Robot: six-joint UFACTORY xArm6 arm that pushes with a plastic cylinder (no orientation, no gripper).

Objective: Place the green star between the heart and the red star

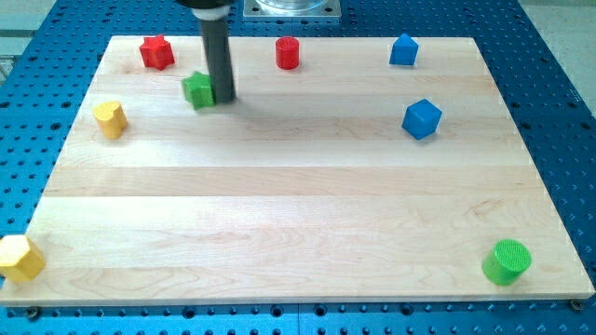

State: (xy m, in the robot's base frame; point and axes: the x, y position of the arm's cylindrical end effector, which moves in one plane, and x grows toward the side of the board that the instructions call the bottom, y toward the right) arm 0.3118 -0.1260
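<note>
A green star (198,89) sits near the top left of a pale wooden board (298,214), with my tip (223,96) pressed against its right-hand side. The dark rod comes down from the view's top edge and carries no claw, so nothing opens, closes or grips; it only touches the block from the side. Up and to the view's left of the green star, near the board's top edge, stands a red star (156,52). Down and to the left, close to the board's left edge, lies a yellow heart (110,119). The green star is to the right of the gap between those two, nearer the red star than the heart, and touches neither. Further right along the top edge stands a red cylinder (288,53), and beyond it, near the top right corner, a blue block (402,49) whose shape is hard to make out. A blue cube (421,119) rests below that, toward the right side. A green cylinder (507,261) occupies the bottom right corner, while a yellow block (19,258) sits at the bottom left corner, overhanging the board's edge onto the blue perforated table (559,84)
</note>
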